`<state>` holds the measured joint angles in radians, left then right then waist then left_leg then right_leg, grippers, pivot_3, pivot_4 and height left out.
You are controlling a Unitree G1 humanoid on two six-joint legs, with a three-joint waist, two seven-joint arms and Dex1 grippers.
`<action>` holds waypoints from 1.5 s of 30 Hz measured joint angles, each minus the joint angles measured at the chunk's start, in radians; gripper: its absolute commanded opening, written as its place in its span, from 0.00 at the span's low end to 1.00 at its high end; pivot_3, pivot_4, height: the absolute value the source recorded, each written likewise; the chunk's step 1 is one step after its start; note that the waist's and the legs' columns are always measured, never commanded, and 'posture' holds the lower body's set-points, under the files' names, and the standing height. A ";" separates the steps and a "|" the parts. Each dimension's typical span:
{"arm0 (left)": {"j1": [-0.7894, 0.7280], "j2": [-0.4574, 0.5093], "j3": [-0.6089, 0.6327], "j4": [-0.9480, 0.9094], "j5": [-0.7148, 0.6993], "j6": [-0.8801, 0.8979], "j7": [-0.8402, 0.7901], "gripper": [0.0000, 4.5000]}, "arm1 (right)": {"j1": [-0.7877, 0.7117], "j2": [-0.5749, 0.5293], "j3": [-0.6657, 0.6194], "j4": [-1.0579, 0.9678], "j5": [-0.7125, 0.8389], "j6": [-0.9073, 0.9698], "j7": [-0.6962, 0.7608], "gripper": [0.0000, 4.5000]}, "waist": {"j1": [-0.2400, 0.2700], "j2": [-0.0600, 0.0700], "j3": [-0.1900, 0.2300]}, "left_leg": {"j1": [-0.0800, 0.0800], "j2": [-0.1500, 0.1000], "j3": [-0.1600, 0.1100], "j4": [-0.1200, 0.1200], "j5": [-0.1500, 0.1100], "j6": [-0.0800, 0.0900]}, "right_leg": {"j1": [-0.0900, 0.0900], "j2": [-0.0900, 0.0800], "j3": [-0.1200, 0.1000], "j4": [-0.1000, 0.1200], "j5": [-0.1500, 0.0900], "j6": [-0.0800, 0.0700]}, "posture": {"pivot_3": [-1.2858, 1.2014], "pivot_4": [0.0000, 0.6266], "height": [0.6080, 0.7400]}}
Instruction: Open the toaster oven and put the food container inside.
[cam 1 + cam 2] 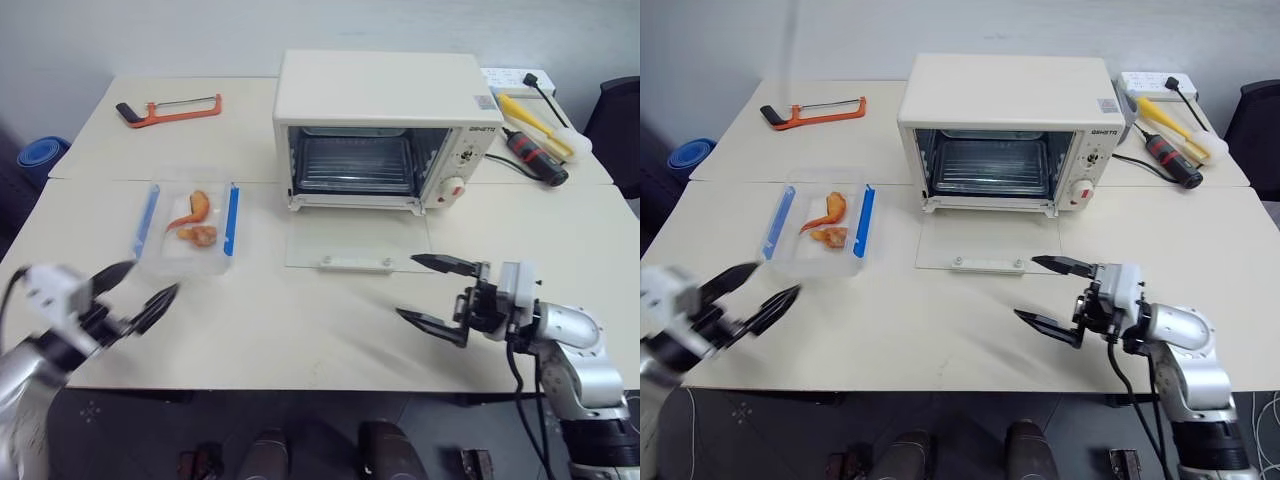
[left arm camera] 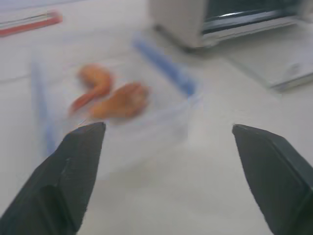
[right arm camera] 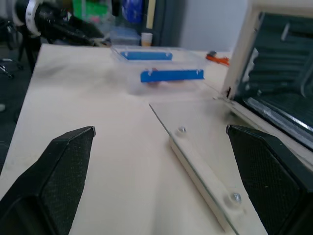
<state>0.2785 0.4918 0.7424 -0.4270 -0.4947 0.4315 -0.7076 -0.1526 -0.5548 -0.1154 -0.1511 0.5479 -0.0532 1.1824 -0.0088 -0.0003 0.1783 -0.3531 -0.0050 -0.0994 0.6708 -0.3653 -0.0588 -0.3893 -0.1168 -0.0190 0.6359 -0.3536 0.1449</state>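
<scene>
I see the table [image 1: 300, 330] carrying the toaster oven [image 1: 380, 125], its glass door lying flat and open. The food container [image 1: 188, 228] sits to its left — outside. My left end effector [image 1: 135, 290] and right end effector [image 1: 435, 295] gape wide, both empty.

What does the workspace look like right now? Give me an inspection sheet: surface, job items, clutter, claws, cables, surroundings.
Surface: cream table, two tops butted together.
Job's things: toaster oven at the back, glass door folded down flat, rack bare; food container on the table to the oven's left, outside it, orange pieces inside.
Clutter: orange hacksaw at back left; yellow-handled and black-and-red tools right of the oven.
Claws: left claw open, near the container, holding nothing; right claw open, before the door, holding nothing.
Cables: black lead beside the oven; white power strip behind.
Surroundings: blue object beyond the left edge.
</scene>
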 measured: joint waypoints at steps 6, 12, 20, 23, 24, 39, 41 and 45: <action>0.130 -0.042 0.082 -0.001 -0.020 0.018 0.075 0.99 | -0.042 0.024 0.021 0.003 -0.020 -0.077 0.021 1.00 | 0.031 0.000 0.000 | 0.003 0.000 -0.002 0.003 0.000 0.001 | 0.008 0.001 -0.002 -0.005 0.003 -0.001 | 0.52 0.24 1.00; -0.017 -0.032 0.059 -0.169 -0.307 0.502 0.431 0.99 | -0.070 0.033 0.032 0.022 -0.020 -0.118 0.036 1.00 | 0.031 0.000 0.000 | 0.003 0.001 -0.006 0.003 -0.001 0.001 | 0.010 0.001 -0.003 -0.006 0.004 0.000 | 0.52 0.24 1.00; -0.397 -0.094 0.002 -0.149 -0.822 0.825 1.190 0.99 | -0.115 0.055 0.048 -0.002 0.065 -0.035 0.037 1.00 | 0.007 0.000 -0.001 | 0.003 0.001 -0.007 0.003 0.000 0.001 | 0.009 0.002 -0.002 -0.001 0.004 0.000 | 0.52 0.24 1.00; -0.477 -0.093 -0.098 -0.096 -1.036 0.714 1.536 0.99 | -0.107 0.054 0.058 0.022 0.044 -0.057 0.061 1.00 | 0.008 0.000 -0.001 | 0.003 0.001 -0.008 0.004 0.000 0.001 | 0.008 0.002 -0.001 0.000 0.004 0.000 | 0.52 0.24 1.00; -0.502 -0.092 -0.135 -0.075 -1.104 0.661 1.633 0.99 | -0.104 0.053 0.057 0.033 0.039 -0.060 0.066 1.00 | 0.008 0.000 -0.001 | 0.003 0.000 -0.008 0.004 0.000 0.001 | 0.008 0.002 -0.001 0.000 0.004 0.000 | 0.52 0.24 1.00; -0.609 0.035 -0.370 0.156 -1.214 0.360 1.901 0.73 | 0.024 0.019 0.043 0.036 0.017 -0.068 0.050 1.00 | 0.007 0.000 -0.001 | 0.002 -0.001 -0.001 0.004 0.000 0.000 | 0.004 0.002 0.002 0.000 0.004 0.000 | 0.52 0.24 1.00; -0.607 0.070 -0.370 0.173 -1.195 0.359 1.891 0.58 | 0.029 0.019 0.039 0.035 0.013 -0.069 0.040 1.00 | 0.005 0.000 -0.001 | 0.002 0.000 0.000 0.003 0.000 0.000 | 0.002 0.002 0.002 0.000 0.004 0.000 | 0.52 0.24 1.00; -0.593 0.141 -0.358 0.203 -1.184 0.367 1.867 0.31 | 0.031 0.019 0.039 0.021 0.011 -0.068 0.022 1.00 | 0.004 0.000 -0.001 | 0.002 -0.001 0.001 0.001 0.000 0.000 | -0.002 0.002 0.006 0.001 0.004 0.000 | 0.52 0.24 1.00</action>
<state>-0.3146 0.6330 0.3840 -0.2237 -1.6788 0.7982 1.1595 -0.1214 -0.5362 -0.0766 -0.1300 0.5586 -0.1210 1.2049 -0.0052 -0.0003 0.1777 -0.3514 -0.0056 -0.0985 0.6720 -0.3653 -0.0588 -0.3913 -0.1146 -0.0130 0.6373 -0.3493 0.1453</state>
